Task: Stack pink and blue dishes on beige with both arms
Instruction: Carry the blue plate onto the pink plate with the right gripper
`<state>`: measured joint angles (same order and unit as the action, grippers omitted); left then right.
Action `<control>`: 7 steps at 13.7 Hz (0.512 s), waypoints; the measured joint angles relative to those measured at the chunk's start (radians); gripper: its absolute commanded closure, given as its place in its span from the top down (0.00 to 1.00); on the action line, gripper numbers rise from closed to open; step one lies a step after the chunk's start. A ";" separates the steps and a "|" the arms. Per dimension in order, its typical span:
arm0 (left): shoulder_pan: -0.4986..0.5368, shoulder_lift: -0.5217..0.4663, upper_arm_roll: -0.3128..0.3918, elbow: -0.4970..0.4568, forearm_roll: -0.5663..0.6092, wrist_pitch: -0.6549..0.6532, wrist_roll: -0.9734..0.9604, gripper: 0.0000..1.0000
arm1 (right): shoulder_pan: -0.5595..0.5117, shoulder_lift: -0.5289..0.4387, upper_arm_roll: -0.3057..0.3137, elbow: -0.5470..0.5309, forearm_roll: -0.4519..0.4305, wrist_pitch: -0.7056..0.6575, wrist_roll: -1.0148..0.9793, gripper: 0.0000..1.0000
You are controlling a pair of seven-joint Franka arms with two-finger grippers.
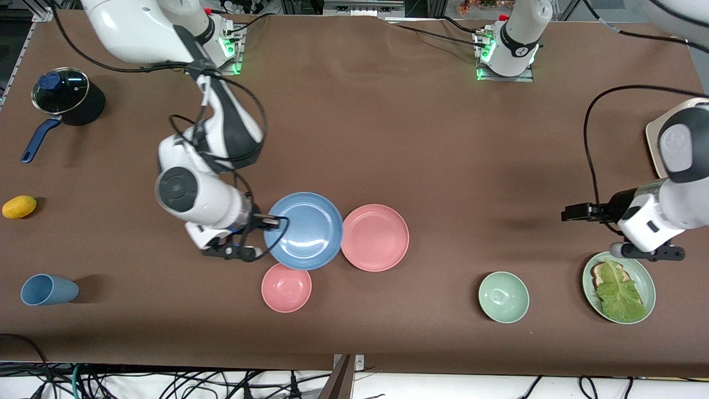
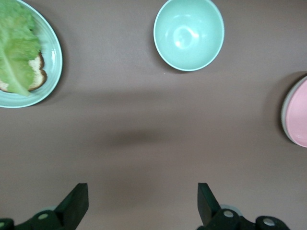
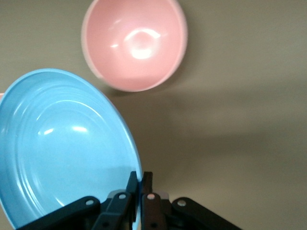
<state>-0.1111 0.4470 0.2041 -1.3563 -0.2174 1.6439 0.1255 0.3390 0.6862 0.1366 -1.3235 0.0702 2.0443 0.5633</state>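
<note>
My right gripper is shut on the rim of the sky-blue plate, which looks tilted and lifted a little off the table. The salmon pink plate lies flat right beside it, toward the left arm's end. The beige plate sits at the left arm's end of the table, and that arm covers most of it. My left gripper hangs open over bare brown table between the pink plate and the beige one, with nothing between its fingers.
A small pink bowl sits just nearer the camera than the blue plate. A green bowl and a green plate with lettuce lie below the left arm. A lidded pot, a yellow fruit and a blue cup stand at the right arm's end.
</note>
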 measured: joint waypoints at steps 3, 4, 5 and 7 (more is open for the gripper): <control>0.015 -0.058 -0.001 -0.002 0.000 -0.018 0.000 1.00 | 0.107 0.061 0.002 -0.002 0.000 0.192 0.207 0.00; 0.029 -0.074 -0.001 -0.002 0.000 -0.037 0.000 1.00 | 0.133 0.084 0.002 -0.002 0.000 0.248 0.258 0.00; 0.047 -0.090 -0.001 -0.004 0.000 -0.069 0.000 1.00 | 0.151 0.105 0.002 -0.002 0.000 0.294 0.296 0.00; 0.064 -0.124 -0.001 -0.014 0.000 -0.102 0.003 1.00 | 0.164 0.132 0.002 -0.002 0.000 0.349 0.334 0.00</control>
<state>-0.0471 0.3227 0.2031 -1.3703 -0.2174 1.5422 0.1284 0.5033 0.8186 0.1384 -1.3252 0.0702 2.3938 0.8976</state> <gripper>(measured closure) 0.000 0.947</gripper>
